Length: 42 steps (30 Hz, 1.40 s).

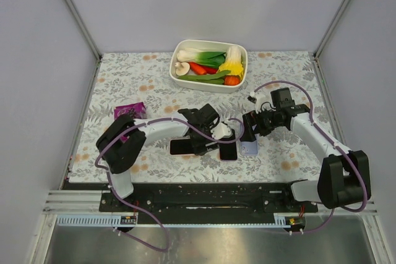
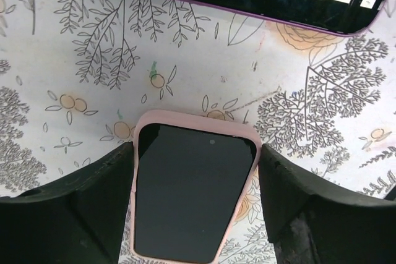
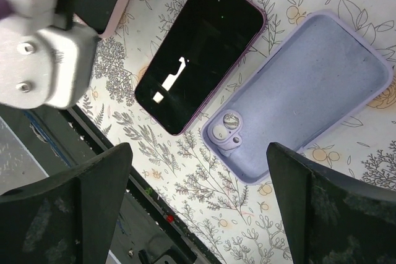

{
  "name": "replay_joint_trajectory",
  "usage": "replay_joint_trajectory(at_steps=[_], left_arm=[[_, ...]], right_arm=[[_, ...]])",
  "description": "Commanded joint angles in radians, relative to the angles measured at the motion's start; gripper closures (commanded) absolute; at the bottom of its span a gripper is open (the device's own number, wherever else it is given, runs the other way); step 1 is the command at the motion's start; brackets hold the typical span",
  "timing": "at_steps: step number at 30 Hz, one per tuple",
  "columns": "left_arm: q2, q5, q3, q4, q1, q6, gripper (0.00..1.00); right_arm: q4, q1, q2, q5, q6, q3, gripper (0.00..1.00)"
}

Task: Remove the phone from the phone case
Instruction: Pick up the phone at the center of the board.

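I can read no text, brand, number or sign in any of my views. The black-screened phone in the pink soft case (image 2: 195,196), at six o'clock in my left wrist view, shows only dark, blank glass. The small purple packet (image 1: 130,110), at nine o'clock in the top view, is too small for me to make out any print on it

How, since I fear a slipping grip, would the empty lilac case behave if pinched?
The empty case looks thin-walled, so it would probably flex when pinched. Hollow, it is likely light and may slide on the tablecloth. Lying flat, it should not roll.
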Motion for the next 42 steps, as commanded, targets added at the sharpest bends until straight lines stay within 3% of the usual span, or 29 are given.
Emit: replay_joint_trajectory(at_steps=[1, 10, 22, 42], left_arm=[[-0.135, 0.042, 0.011, 0.009, 0.009, -0.015, 1.00], [-0.286, 0.068, -0.009, 0.116, 0.025, -0.055, 1.00], [-0.238, 0.049, 0.027, 0.156, 0.025, -0.089, 1.00], [-0.200, 0.005, 0.064, 0.174, 0.025, -0.150, 1.00]], right_arm=[[0.059, -0.007, 0.026, -0.043, 0.070, 0.032, 0.00], [0.248, 0.024, 0.090, -0.126, 0.248, 0.081, 0.01], [0.337, 0.191, 0.252, -0.092, 0.366, 0.220, 0.03], [0.421, 0.300, 0.342, -0.097, 0.407, 0.183, 0.07]])
